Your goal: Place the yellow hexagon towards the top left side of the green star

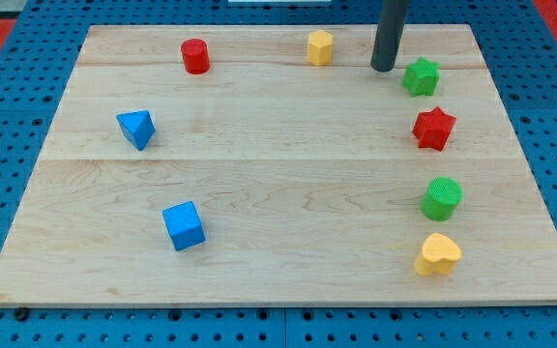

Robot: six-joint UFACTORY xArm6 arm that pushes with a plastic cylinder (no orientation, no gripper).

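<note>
The small yellow hexagon block (320,46) sits near the wooden board's (259,193) top edge, a little right of centre. The green star block (421,76) lies near the top right corner. My tip (383,68) rests between them, just beside the star's left side and apart from the hexagon. There is no pincer here, only a plain rod, so nothing is gripped.

The hexagon already lies up and left of the star, though some way off; I judge a short push rightward would finish it, and the tip must first get round to the hexagon's left.

Down the right edge sit a red star (433,129), green cylinder (442,197) and yellow heart (438,254). A red cylinder (195,55), blue triangular block (136,129) and blue cube (183,225) lie leftward. Nothing blocks the path.
</note>
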